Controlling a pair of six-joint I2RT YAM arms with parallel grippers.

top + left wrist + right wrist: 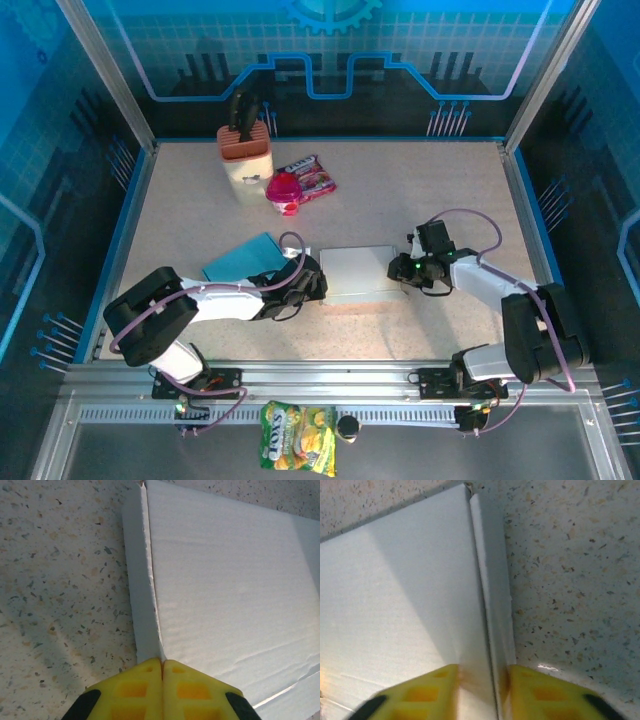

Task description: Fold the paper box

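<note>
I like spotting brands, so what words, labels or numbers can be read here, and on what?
Yellow-green crinkly snack bag: large lettering, too blurred to read.
Pink-and-white foil sweet wrapper: print too small to read.
White cardboard paper box: no text visible.

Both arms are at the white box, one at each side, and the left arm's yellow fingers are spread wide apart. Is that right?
Not quite: the left fingers are shut tight together, tips at the left edge of the white paper box, as the left wrist view shows. The rest stands: one arm is at each side of the box.
</note>
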